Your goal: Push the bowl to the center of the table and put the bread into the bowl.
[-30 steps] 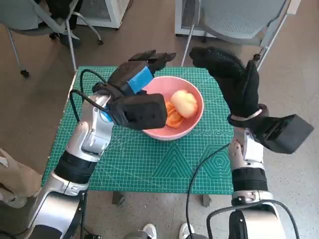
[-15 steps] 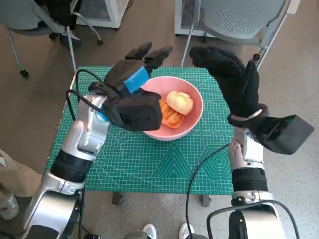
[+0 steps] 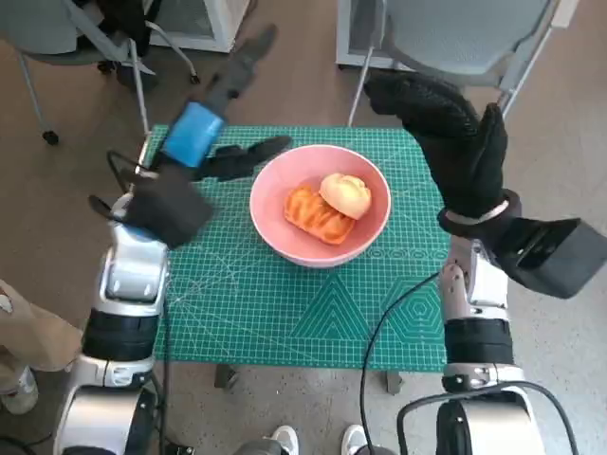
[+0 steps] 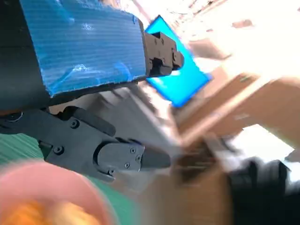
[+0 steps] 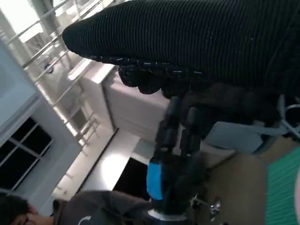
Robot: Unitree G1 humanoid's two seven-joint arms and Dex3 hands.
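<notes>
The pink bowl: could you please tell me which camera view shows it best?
The head view: the whole pink bowl sits on the green mat with bread inside. The left wrist view catches only a blurred part of its rim; the right wrist view shows at most a pale sliver at the edge.

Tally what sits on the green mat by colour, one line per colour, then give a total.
Pink: 1, the bowl
Orange: 1, the ridged bread piece lying in the bowl
Pale yellow: 1, the round bun in the bowl, resting partly on the orange piece
Total: 3 things on the green mat
</notes>
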